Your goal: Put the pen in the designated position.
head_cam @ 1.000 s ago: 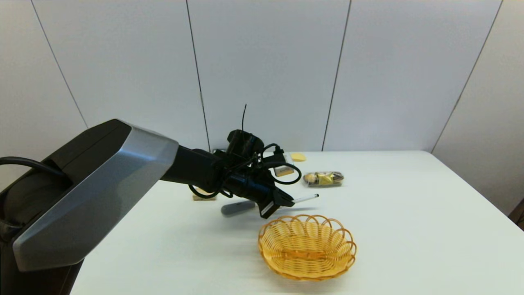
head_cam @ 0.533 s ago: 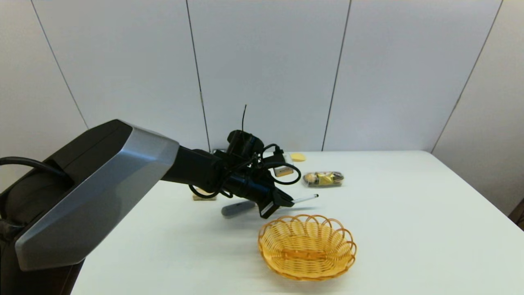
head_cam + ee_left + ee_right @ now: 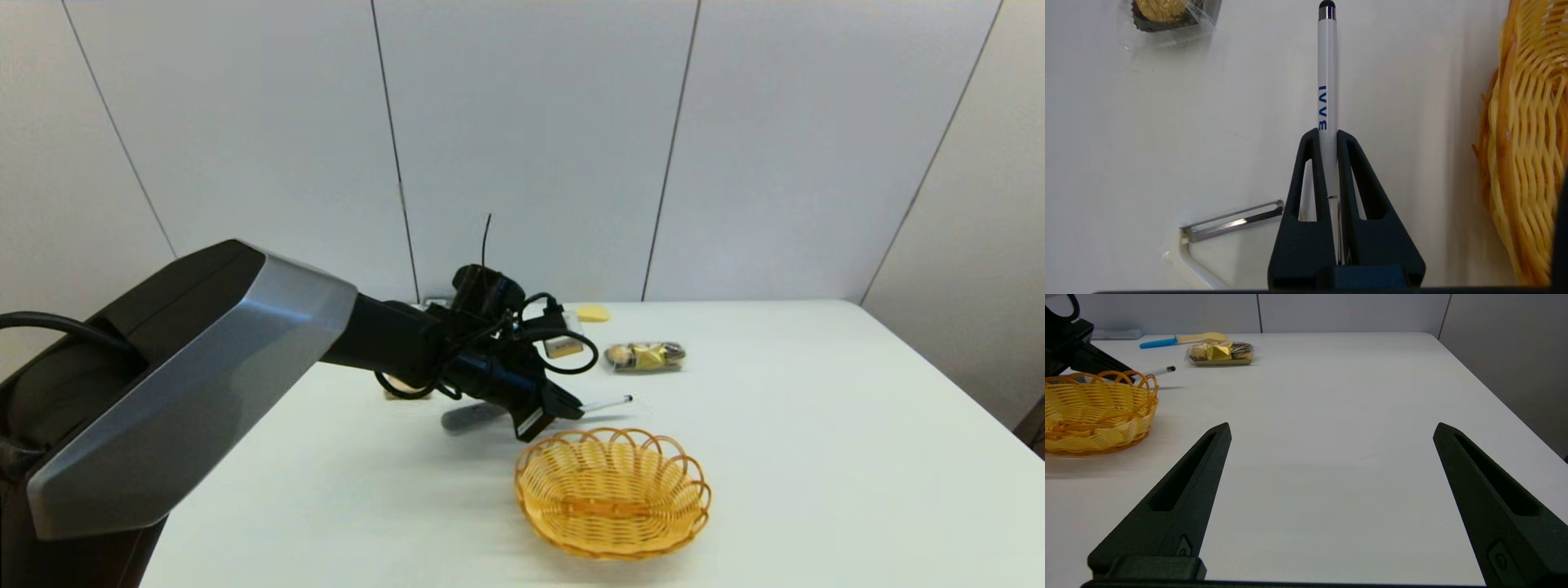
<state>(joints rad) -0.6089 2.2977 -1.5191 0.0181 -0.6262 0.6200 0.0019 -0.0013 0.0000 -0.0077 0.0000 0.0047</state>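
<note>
Two fingers of my left gripper (image 3: 1327, 134) are clamped on the white pen (image 3: 1327, 81), which passes between them and projects straight beyond the tips, its small black tip foremost past a silver band. Blue lettering shows on the barrel just ahead of my fingertips. In the head view this gripper (image 3: 571, 406) sits just above the table (image 3: 816, 425), with the pen (image 3: 606, 403) extending away from it, roughly level. The yellow wicker basket (image 3: 612, 492) lies just beside the gripper, on my near side, its rim close to the fingers. A grey-handled peeler (image 3: 469, 418) lies on the table behind the gripper, partly hidden by it. A clear pack of wrapped sweets (image 3: 646, 356) lies beyond the pen tip, apart. My right gripper (image 3: 1331, 433) is low over bare table, well apart from the basket, fingers spread wide, holding nothing.
</note>
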